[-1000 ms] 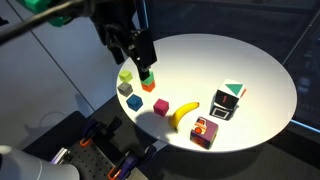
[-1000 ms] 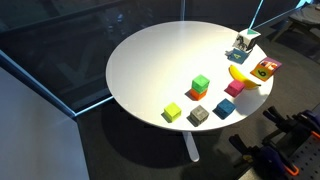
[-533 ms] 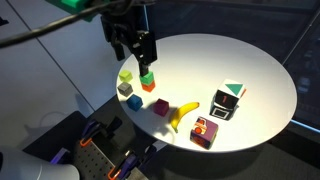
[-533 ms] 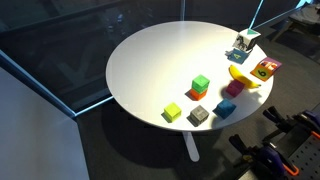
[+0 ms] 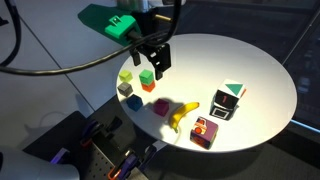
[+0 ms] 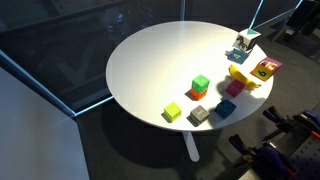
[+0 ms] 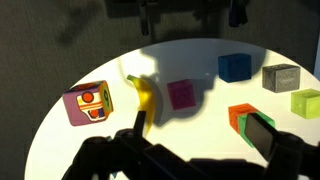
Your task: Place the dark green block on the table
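Observation:
The dark green block (image 5: 147,75) sits on top of an orange cube (image 5: 147,87) near the edge of the white round table (image 5: 250,70). It also shows in an exterior view (image 6: 201,82) and in the wrist view (image 7: 241,122). My gripper (image 5: 154,62) is open and empty, hovering well above and a little to the right of the block. In the wrist view my gripper (image 7: 200,135) has one finger overlapping the green block's side. The gripper is partly in view at the top right edge of the exterior view that shows the table (image 6: 160,60) from farther off.
Around the stack lie a lime cube (image 5: 126,75), a grey cube (image 5: 124,89), a blue cube (image 5: 134,101), a pink cube (image 5: 161,106), a banana (image 5: 180,114), a red and yellow box (image 5: 204,131) and a black box with a white-and-teal top (image 5: 228,100).
My gripper has swung to the right. The block stays on the orange cube. The other objects have not moved.

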You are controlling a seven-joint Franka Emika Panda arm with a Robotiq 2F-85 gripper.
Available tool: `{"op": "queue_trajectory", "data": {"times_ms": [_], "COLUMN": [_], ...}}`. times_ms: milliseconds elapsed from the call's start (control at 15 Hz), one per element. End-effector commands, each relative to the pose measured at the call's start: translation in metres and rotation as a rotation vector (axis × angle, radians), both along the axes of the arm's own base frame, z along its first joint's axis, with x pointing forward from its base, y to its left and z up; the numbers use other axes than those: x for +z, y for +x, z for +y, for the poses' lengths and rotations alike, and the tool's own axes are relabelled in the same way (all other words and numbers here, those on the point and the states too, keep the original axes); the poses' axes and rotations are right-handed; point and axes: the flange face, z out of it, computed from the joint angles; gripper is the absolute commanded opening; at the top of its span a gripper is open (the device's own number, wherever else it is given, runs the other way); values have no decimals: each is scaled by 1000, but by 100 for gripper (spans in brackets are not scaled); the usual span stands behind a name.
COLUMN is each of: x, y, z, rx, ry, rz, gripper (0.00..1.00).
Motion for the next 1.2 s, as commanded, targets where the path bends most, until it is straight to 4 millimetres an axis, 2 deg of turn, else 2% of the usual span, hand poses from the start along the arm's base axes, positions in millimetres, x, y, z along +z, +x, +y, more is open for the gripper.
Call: {"op": "queue_trajectory", "data": {"times_ms": [0, 533, 1133], "x": [2, -1, 3], "y": [9, 7, 44], "z": [1, 0, 24], "rx": [-14, -7, 58], "ry": [5, -2, 31], "rz": [-55, -38, -54], "gripper": [100, 100, 100]}}
